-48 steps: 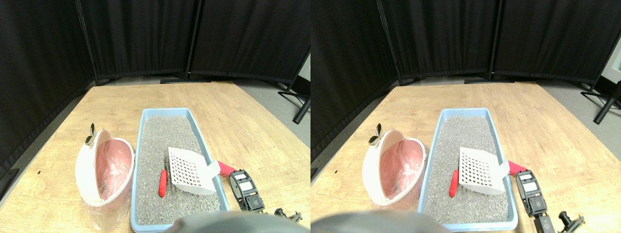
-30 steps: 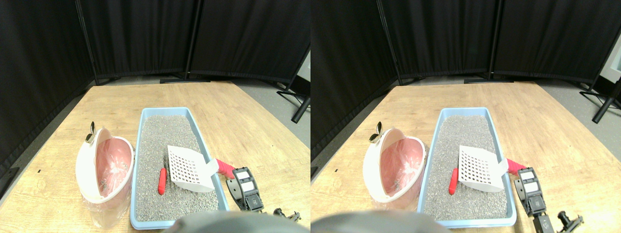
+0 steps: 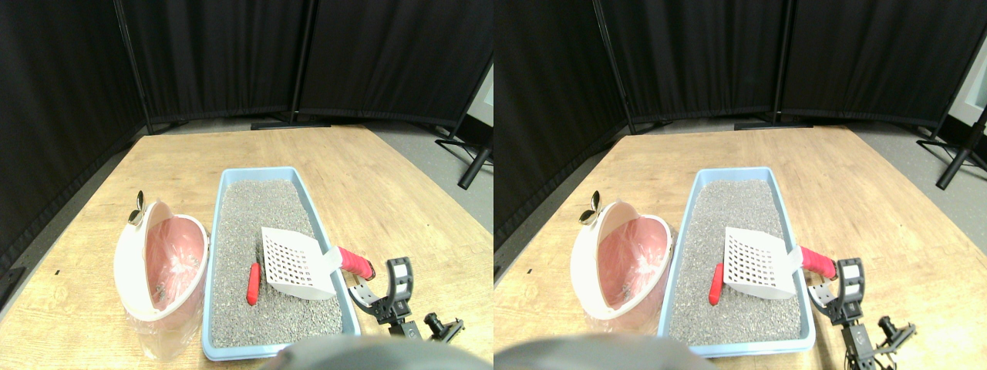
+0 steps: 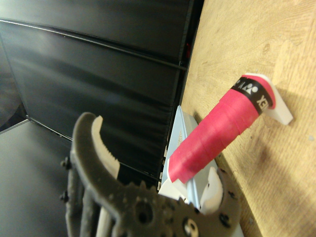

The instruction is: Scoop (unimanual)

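You've barely started: your right gripper (image 3: 379, 279) has its fingers spread wide, holding nothing, at 4 o'clock from the litter scoop (image 3: 297, 264), which sits in the litter tray (image 3: 224, 202), handle ungrabbed.

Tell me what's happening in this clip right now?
A legged robot is setting up to scoop a litter tray. Its right claw is open beside the red wrapped handle of the white slotted scoop, not gripping it. The scoop rests on the grey litter with the handle sticking out over the tray's rim. A red piece lies in the litter, and a pink-lined bin stands beside the tray.
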`<state>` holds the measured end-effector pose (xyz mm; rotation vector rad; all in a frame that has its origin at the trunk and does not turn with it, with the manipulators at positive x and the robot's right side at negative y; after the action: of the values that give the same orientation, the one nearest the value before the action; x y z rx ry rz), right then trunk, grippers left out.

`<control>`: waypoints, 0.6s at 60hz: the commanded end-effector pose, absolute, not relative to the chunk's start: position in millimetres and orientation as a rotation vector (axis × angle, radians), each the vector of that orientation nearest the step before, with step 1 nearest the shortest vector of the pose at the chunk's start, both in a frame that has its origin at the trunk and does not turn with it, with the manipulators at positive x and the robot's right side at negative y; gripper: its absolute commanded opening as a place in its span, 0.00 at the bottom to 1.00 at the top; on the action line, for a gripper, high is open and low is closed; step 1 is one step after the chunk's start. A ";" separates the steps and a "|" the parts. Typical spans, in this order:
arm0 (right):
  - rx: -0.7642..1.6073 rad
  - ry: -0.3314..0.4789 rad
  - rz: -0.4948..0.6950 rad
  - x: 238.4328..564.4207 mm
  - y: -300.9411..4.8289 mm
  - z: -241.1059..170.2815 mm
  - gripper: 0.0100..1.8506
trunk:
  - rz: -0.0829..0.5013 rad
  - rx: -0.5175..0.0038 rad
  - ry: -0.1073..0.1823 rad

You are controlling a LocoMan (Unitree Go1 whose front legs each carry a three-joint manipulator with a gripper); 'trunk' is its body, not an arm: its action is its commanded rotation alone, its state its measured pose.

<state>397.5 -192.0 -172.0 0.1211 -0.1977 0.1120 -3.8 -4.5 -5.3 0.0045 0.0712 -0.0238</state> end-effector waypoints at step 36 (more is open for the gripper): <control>0.194 -0.165 0.062 424.9 -199.3 -203.2 0.48 | -0.028 -0.003 0.119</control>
<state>421.9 -201.1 -204.4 0.1821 -0.1316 0.0590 -4.3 -4.9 -4.4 0.0159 0.0923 -0.0368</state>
